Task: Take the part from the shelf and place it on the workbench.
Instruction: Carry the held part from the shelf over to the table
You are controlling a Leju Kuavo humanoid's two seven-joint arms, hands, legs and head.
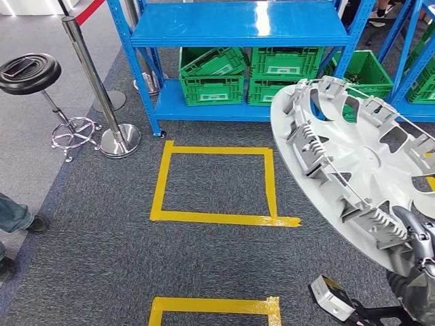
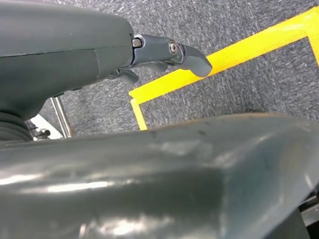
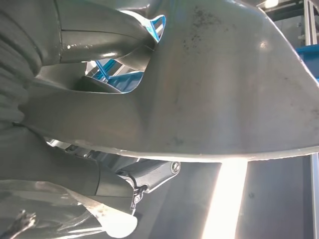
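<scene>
Part: we've got the wheel cover (image 1: 359, 170) up in the air, off the blue shelf (image 1: 241, 30) and tilted, its ribbed inner face with the clips turned our way.
Where it sits: in front of the blue shelf and to its right, above the carpet, beside the yellow tape square (image 1: 215, 183).
Right hand: our right hand (image 1: 418, 248) grips the cover's lower rim; the right wrist view shows the thumb (image 3: 101, 35) on one face and a dark finger (image 3: 150, 174) under the other, so the rim is pinched between them.
Left hand: our left hand (image 2: 165, 52) hangs over the carpet and tape, fingers stretched out, nothing in it.
Handling: we judge it a light, thin plastic disc, fairly stiff but springy at the edge; smooth on the outer face, so it could slip or swing from a one-edge hold.
Best hold: the rim, or a spoke opening, not the clips, which look breakable.
Shelf stock: green crates (image 1: 246, 75) sit on the lower level.
Table: not in sight yet; we reckon a turn comes first.
</scene>
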